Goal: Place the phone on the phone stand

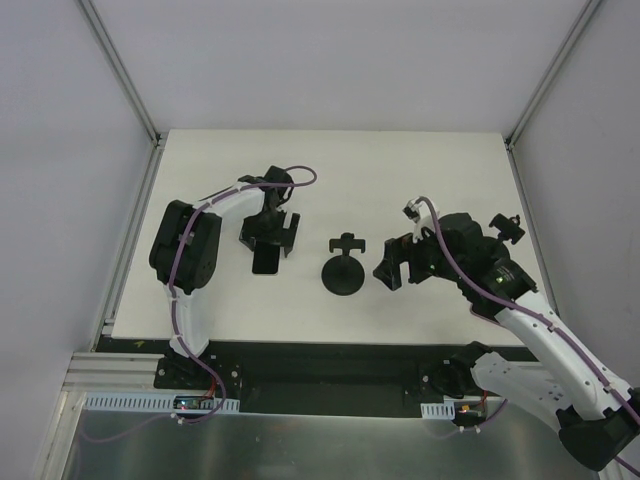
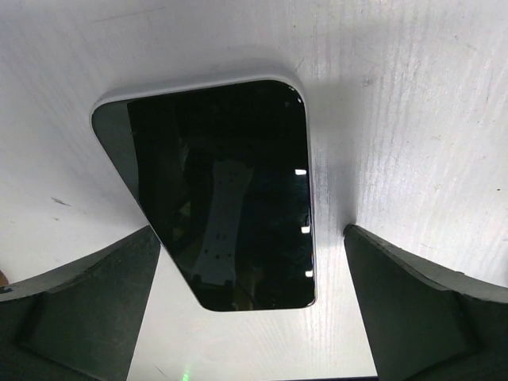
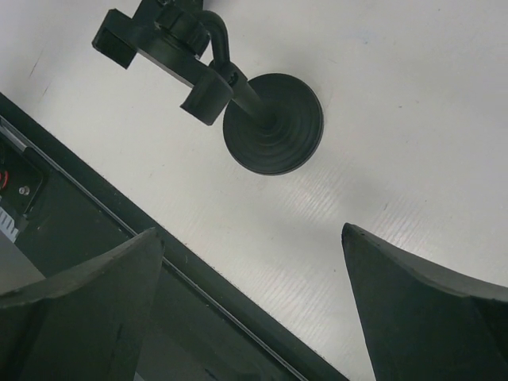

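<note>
Phone (image 2: pixel 230 198) lies flat under spread left claw (image 2: pixel 250 232), phone stand (image 1: pixel 343 276) beside.

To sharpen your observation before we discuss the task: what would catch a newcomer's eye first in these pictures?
The glossy black phone lies flat on the white table, directly under the open left pincer, whose fingers flank it. The black phone stand, with its round base and clamp head, stands empty mid-table. The open right pincer hovers just to its right.

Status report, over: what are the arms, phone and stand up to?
Left tool open, poised over phone, flat on table. Right tool open, empty, beside phone stand. Stand upright, nothing between it and phone.
</note>
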Tool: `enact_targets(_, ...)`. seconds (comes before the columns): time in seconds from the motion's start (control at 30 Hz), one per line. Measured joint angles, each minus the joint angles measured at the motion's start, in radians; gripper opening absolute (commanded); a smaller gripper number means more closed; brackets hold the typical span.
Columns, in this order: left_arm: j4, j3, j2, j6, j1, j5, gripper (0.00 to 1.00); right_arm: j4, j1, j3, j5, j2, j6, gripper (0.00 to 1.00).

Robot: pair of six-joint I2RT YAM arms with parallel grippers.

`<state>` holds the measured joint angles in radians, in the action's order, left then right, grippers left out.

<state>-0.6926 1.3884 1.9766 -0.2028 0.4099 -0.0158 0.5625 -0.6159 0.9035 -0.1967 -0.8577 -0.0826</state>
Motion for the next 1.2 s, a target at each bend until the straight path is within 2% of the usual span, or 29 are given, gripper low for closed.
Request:
enact_targets(0.23,-0.006,0.012,0.014,0.005,-0.012,0.018,0.86,0.025,0.000,0.000,0.118,0.014,0.074,0.96)
enact_targets(0.27,-0.007,0.013,0.016,0.006,-0.012,0.018,0.79,0.027,0.000,-0.001,0.139,0.019,0.085,0.96)
enact_targets(0.37,-0.010,0.017,0.019,0.007,-0.013,0.019,0.68,0.032,0.000,-0.003,0.183,0.035,0.107,0.96)
enact_targets(0.47,-0.013,0.019,0.021,0.008,-0.018,0.019,0.60,0.034,0.000,-0.010,0.200,0.058,0.121,0.96)
enact_targets(0.5,-0.013,0.019,0.021,0.008,-0.018,0.019,0.52,0.035,0.000,-0.012,0.203,0.066,0.124,0.96)
enact_targets(0.53,-0.014,0.019,0.021,0.009,-0.018,0.019,0.49,0.038,0.000,-0.013,0.205,0.072,0.126,0.96)
enact_targets(0.6,-0.014,0.019,0.021,0.010,-0.018,0.019,0.37,0.040,0.000,-0.014,0.209,0.084,0.129,0.96)
enact_targets(0.8,-0.013,0.017,0.016,0.010,-0.018,0.025,0.21,0.048,0.000,-0.033,0.198,0.115,0.135,0.96)
enact_targets(0.93,0.013,-0.018,-0.014,0.009,-0.019,0.036,0.01,0.051,0.000,-0.055,0.153,0.116,0.135,0.96)
enact_targets(1.2,0.043,-0.170,-0.181,-0.024,-0.019,0.060,0.00,0.024,-0.010,-0.100,0.079,0.118,0.188,0.99)
